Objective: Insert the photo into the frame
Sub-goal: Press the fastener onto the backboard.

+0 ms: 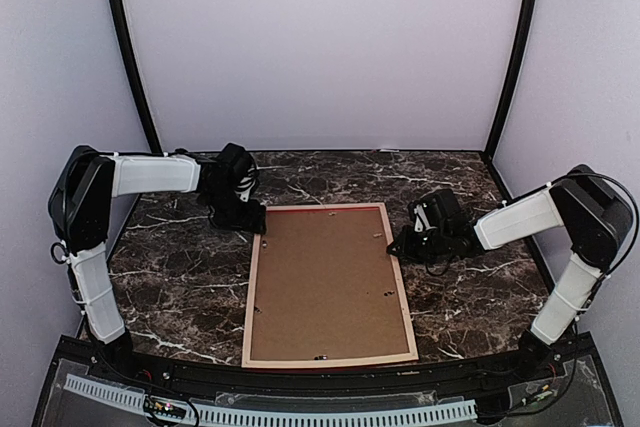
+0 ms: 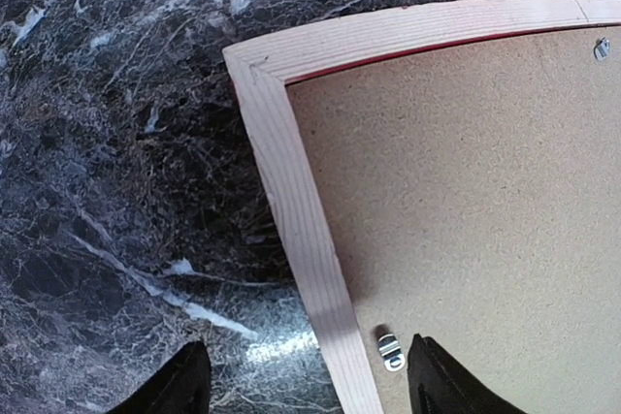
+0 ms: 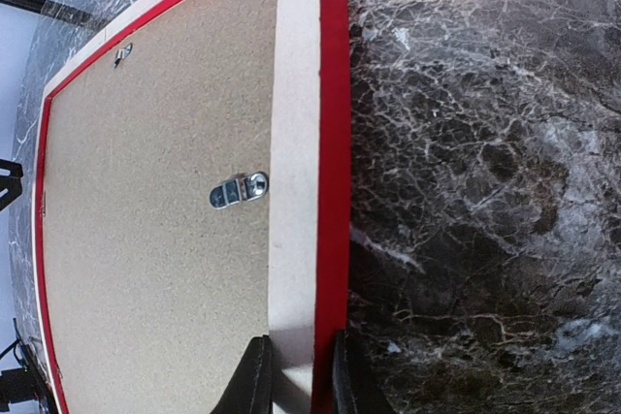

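The frame (image 1: 250,297) lies face down in the middle of the table, pale wood upward and red showing along its edges. A brown backing board (image 1: 325,282) fills it. The photo is hidden. My left gripper (image 1: 258,227) hovers over the frame's far left corner. In the left wrist view it (image 2: 309,370) is open, its fingers astride the left rail (image 2: 291,172) without touching it. My right gripper (image 1: 398,245) is at the right rail. In the right wrist view it (image 3: 301,375) is shut on that rail (image 3: 296,94), one finger on the wood side and one on the red edge (image 3: 333,143).
Small metal turn clips sit on the backing board, one beside my left finger (image 2: 390,351) and one near the right rail (image 3: 239,190). Dark marble tabletop (image 1: 170,277) surrounds the frame. Pale walls close in the back and sides.
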`<state>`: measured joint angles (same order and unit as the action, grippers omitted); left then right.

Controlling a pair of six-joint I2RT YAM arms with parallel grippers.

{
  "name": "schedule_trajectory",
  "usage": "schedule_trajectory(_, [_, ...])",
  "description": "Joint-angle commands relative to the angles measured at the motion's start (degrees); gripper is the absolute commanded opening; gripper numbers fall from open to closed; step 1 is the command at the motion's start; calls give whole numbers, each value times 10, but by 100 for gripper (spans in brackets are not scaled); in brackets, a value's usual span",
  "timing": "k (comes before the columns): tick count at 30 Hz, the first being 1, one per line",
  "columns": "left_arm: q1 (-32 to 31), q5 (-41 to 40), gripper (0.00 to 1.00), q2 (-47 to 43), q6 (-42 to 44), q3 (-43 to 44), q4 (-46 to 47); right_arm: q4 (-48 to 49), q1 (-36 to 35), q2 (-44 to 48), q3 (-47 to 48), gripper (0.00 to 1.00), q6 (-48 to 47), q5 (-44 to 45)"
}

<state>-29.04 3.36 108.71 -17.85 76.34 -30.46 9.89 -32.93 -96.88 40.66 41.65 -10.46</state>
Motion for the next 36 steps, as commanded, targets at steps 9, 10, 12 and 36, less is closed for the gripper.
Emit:
schedule_trajectory(9, [-1,-16,72,15,12,3,-25,-78,-11,-35,-17,0,6,-26])
schedule_trajectory(10, [-1,-19,72,17,12,3,-26,-77,-11,-35,-18,0,6,-26])
schedule_trajectory(12, [-3,-23,72,18,13,2,-27,-75,-11,-35,-21,0,7,-26])
schedule_trajectory(36, [-22,14,72,33,22,1,-13,-69,-11,-32,-30,0,12,-25])
